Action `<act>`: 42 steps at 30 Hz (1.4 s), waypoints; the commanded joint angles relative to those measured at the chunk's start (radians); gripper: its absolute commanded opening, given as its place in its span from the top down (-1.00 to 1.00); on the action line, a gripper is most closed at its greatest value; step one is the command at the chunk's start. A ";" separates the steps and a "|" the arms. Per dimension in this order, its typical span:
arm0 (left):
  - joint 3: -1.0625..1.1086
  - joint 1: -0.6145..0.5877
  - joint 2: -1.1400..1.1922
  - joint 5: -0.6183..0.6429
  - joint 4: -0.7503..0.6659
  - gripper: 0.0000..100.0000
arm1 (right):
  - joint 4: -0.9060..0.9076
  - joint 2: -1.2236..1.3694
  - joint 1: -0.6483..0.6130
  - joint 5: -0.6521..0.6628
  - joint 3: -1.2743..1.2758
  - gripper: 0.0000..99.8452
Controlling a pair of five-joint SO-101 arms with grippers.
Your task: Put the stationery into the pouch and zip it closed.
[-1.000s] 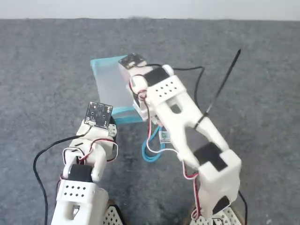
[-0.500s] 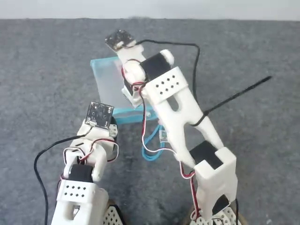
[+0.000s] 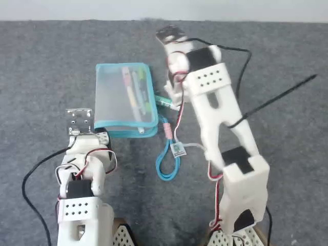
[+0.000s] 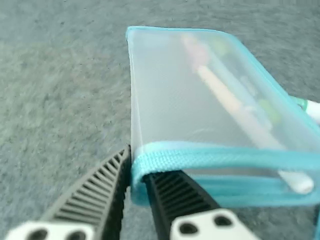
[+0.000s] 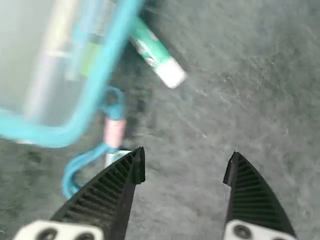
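A translucent pouch (image 3: 123, 97) with teal trim lies flat on the grey carpet, with several pens (image 3: 134, 92) inside it. My left gripper (image 4: 137, 167) is shut on the teal edge at the pouch's (image 4: 200, 95) near corner. A green pen with a white end (image 5: 159, 61) sticks out of the pouch's (image 5: 45, 65) right side. My right gripper (image 5: 184, 167) hangs open over bare carpet just right of that pen (image 3: 163, 101), holding nothing. A pink zip pull (image 5: 115, 131) sits beside its left fingertip.
A blue cord loop (image 3: 168, 163) with a small tag (image 3: 178, 149) trails from the pouch's near right corner toward the arm bases. Grey carpet (image 3: 46, 61) stretches to the left, right and far side.
My right arm has swung right and away off the pouch, which now lies uncovered and flat. My left arm has shifted left, gripping the pouch's corner.
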 commanded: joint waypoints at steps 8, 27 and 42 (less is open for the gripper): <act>-0.101 -0.149 -0.017 0.023 -0.028 0.97 | -0.248 0.179 -0.030 0.304 -0.005 0.50; -0.094 -0.101 -0.017 0.020 -0.026 0.97 | -0.446 0.427 -0.027 0.669 -0.009 0.55; -0.022 0.157 -0.011 -0.176 -0.017 0.97 | -0.018 0.180 0.094 0.241 -0.005 0.99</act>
